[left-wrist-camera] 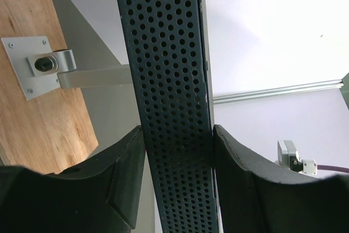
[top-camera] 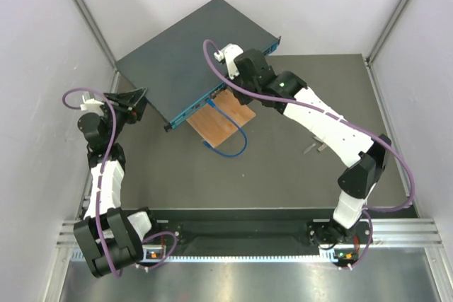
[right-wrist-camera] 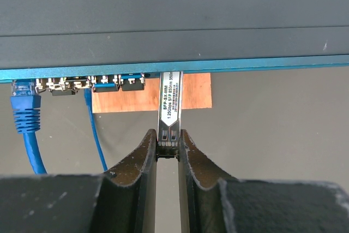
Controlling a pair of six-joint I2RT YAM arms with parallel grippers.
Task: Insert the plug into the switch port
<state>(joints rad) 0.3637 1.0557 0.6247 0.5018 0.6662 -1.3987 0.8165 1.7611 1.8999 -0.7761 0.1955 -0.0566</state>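
Crowded at the ports, open desk (top-camera: pixel 283 167) toward the near edge.
The switch (top-camera: pixel 191 58) fills the far-left corner; the blue cable (top-camera: pixel 230 143) loops beside the plug (right-wrist-camera: pixel 169 107), toward the left edge, board (top-camera: pixel 221 122) underneath.

White panel walls (top-camera: pixel 35 47), aluminium corner posts (top-camera: pixel 83 10), dark grey tabletop (top-camera: pixel 283 175), even light.

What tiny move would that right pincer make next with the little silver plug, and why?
Probably a short, straight push toward the switch. The right pincer grips the plug, whose tip meets the port row while most of its body sticks out. The left pincer clamps the switch's side, bracing it.
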